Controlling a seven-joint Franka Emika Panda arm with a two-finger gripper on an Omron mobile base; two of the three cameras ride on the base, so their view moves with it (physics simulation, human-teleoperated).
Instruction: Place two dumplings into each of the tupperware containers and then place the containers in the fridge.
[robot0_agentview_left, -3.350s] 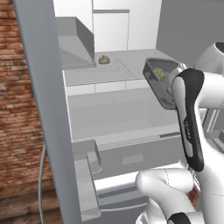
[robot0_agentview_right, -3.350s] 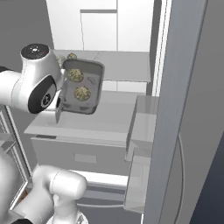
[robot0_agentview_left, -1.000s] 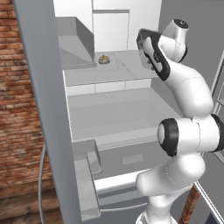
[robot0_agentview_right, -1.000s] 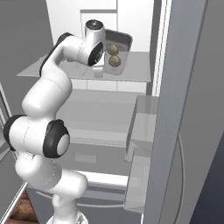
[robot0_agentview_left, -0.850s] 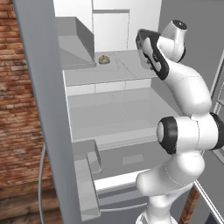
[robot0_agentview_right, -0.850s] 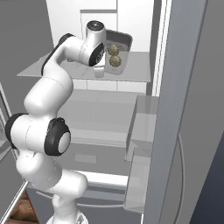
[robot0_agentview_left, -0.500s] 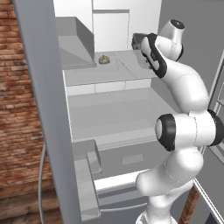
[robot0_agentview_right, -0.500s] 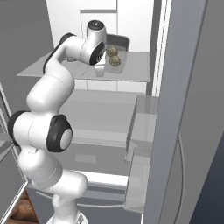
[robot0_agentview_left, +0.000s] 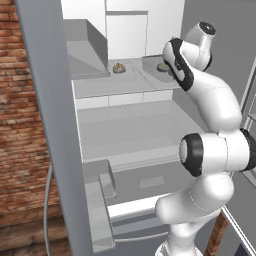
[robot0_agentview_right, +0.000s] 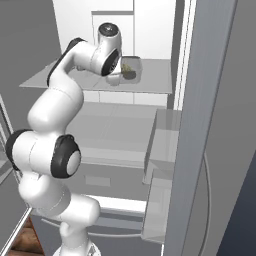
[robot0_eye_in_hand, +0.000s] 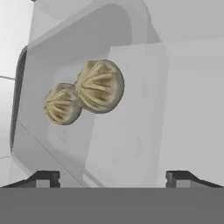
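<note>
Two dumplings (robot0_eye_in_hand: 83, 96) lie touching inside the tupperware container (robot0_eye_in_hand: 131, 144), which sits on an upper shelf of the fridge (robot0_agentview_right: 150, 82). We see our gripper (robot0_eye_in_hand: 112, 177) just before it, jaws spread wide and holding nothing.

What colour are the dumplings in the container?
Tan-beige with pleated ridges; the dumplings show best in the hand view.
</note>
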